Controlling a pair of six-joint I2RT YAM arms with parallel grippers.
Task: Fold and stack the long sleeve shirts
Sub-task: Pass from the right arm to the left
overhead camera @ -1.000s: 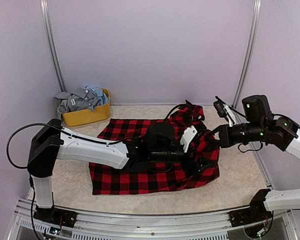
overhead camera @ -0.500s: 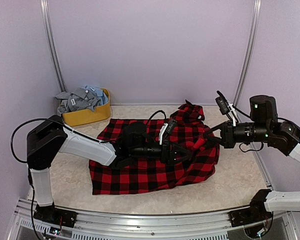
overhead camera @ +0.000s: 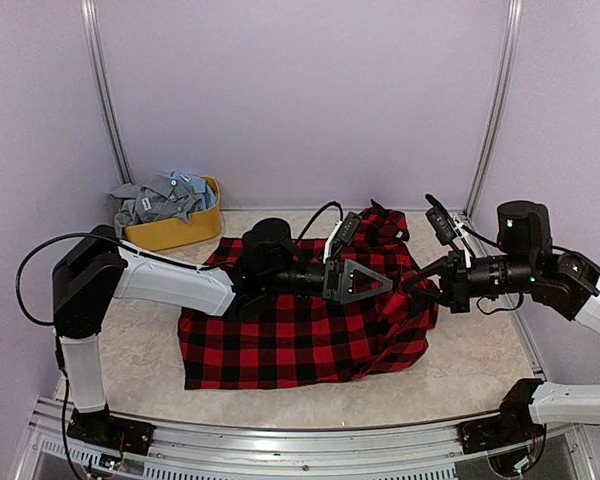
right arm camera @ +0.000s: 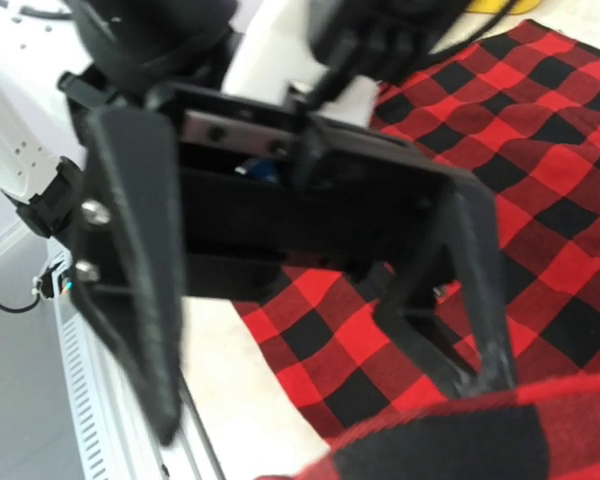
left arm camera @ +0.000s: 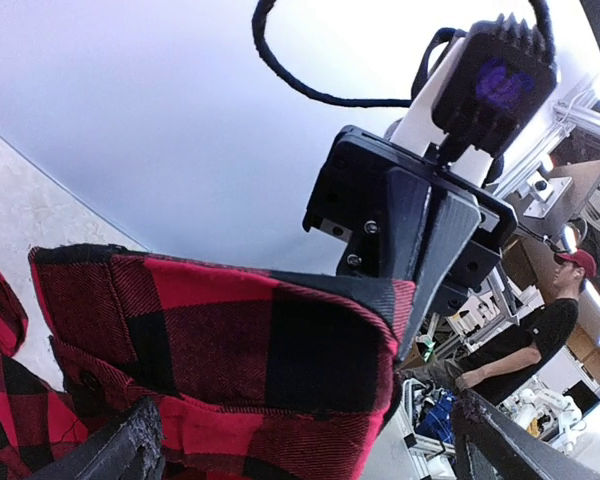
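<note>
Flannel shirt (overhead camera: 280, 345), red-and-black check, lies spread on the table (overhead camera: 480, 370) just right of the yellow tub (overhead camera: 170, 235), which holds a heap of grey and pale blue shirts (overhead camera: 165, 198). The flannel's edge farthest from the tub is bunched and raised, with the right gripper (overhead camera: 417, 280) clamped on a fold of it. The left gripper (overhead camera: 375, 282) hovers between the tub and the right gripper, jaws spread wide and holding nothing. Folding looks barely begun. The left gripper probably needs a second hold on that raised edge next, so both can carry it toward the tub.
</note>
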